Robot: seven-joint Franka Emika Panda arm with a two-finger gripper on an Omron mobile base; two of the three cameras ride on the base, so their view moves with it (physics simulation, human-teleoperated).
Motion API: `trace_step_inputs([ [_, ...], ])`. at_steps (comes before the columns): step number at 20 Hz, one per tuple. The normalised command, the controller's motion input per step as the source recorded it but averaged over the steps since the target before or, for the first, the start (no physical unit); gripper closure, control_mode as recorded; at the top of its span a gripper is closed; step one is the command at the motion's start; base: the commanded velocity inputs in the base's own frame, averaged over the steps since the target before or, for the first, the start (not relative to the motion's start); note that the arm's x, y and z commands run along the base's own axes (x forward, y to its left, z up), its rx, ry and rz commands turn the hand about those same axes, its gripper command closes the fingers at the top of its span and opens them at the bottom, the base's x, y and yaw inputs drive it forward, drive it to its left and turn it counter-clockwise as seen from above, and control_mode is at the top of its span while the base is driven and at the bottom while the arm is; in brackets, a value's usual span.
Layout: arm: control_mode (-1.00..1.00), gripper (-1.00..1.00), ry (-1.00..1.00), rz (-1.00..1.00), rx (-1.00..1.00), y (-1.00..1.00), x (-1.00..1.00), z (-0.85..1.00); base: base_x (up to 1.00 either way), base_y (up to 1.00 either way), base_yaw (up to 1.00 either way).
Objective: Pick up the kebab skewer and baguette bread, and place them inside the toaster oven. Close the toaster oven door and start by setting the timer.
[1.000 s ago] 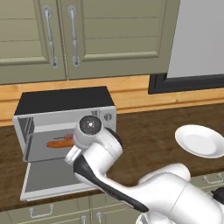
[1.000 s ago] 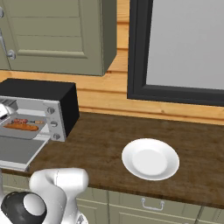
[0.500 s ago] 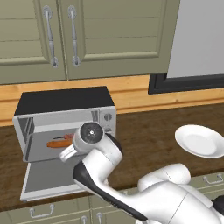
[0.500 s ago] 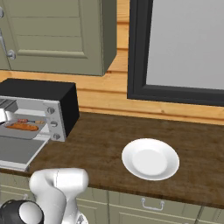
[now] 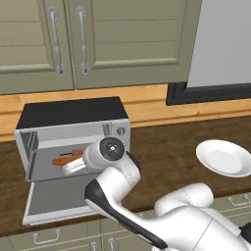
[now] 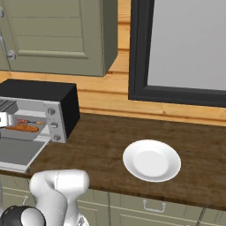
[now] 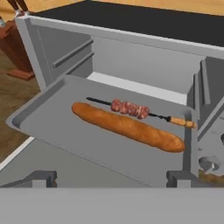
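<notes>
The toaster oven [image 5: 73, 115] [image 6: 57, 106] [image 7: 131, 26] stands open, its door [image 5: 59, 198] [image 6: 17, 154] [image 7: 65, 168] folded down flat. On the grey tray [image 7: 52, 127] inside lies the baguette bread [image 7: 127, 127] [image 5: 62, 160] [image 6: 24, 128]. The kebab skewer [image 7: 130, 108] [image 5: 76, 152] [image 6: 31, 122] lies just behind it. My gripper [image 7: 111, 178] hovers over the lowered door in front of the tray. It is open, holds nothing, and stands apart from both foods.
A white plate [image 5: 225, 158] [image 6: 151, 160] sits on the dark wood counter to the right of the oven. The oven's knobs [image 6: 53, 126] [image 5: 120, 131] are on its right panel. A brown block [image 7: 15, 43] stands left of the oven. Wall cabinets hang above.
My wrist has shifted slightly to the right and the arm has sunk a little. The gripper stays open, and the baguette and skewer have not moved.
</notes>
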Motion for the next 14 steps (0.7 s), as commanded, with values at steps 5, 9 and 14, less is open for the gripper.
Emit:
trace_step_inputs([
  [5, -1.00, -1.00, -0.08, -0.06, 0.10, 0.02, -0.02, -0.19, 0.00, 0.00, 0.00],
  [9, -1.00, -1.00, -0.24, -0.18, 0.15, 0.07, -0.15, -0.18, 0.00, 0.00, 0.00],
  [14, -1.00, -1.00, -0.19, -0.16, 0.08, 0.06, -0.37, -0.10, 0.00, 0.00, 0.00],
])
